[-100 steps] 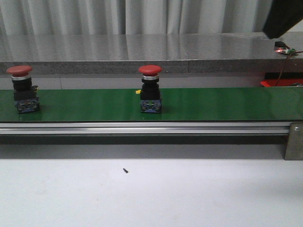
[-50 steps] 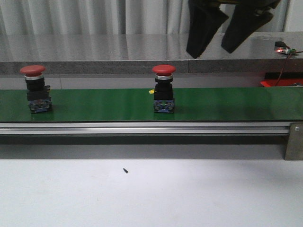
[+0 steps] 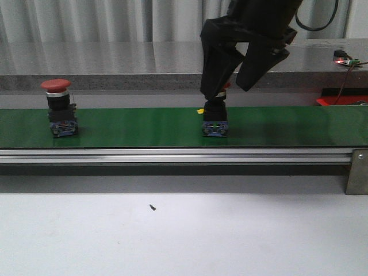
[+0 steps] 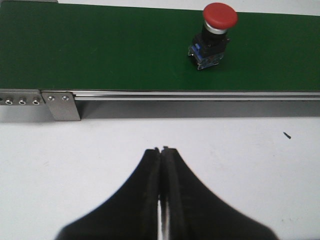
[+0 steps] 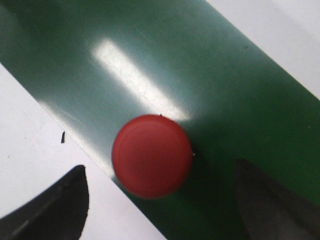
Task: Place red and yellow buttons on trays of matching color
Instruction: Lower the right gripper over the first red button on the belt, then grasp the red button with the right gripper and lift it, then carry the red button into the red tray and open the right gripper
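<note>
Red button point(image 5: 151, 156) between spread right end effector point(image 5: 162, 200) fingers.

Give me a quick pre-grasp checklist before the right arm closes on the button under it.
1. Right gripper open: ok.
2. Red button between the fingers: ok, roughly centred in the right wrist view.
3. Fingers low enough around the cap: ok.
4. Button upright on the green belt: ok.
5. Left gripper shut, back over the table, apart from the other red button: ok.
6. Red tray in sight: ok, at the far right behind the belt.
</note>
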`<action>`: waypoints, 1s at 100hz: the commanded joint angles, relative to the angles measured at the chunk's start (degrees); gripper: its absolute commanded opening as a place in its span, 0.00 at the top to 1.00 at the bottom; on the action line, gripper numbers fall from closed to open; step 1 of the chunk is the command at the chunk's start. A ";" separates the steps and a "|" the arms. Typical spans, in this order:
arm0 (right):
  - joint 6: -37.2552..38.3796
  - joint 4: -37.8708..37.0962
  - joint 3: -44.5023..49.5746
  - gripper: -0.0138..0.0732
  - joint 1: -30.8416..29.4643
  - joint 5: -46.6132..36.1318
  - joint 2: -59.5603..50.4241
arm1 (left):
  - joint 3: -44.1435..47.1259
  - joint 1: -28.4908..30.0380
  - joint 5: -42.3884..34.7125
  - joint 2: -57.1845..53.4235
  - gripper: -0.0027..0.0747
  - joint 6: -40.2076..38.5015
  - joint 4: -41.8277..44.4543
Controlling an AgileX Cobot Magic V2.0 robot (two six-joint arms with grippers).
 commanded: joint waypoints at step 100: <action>-0.61 1.62 -2.33 0.73 -17.41 -8.03 -7.45 | -1.60 -0.47 -3.99 0.07 0.99 -0.16 -1.28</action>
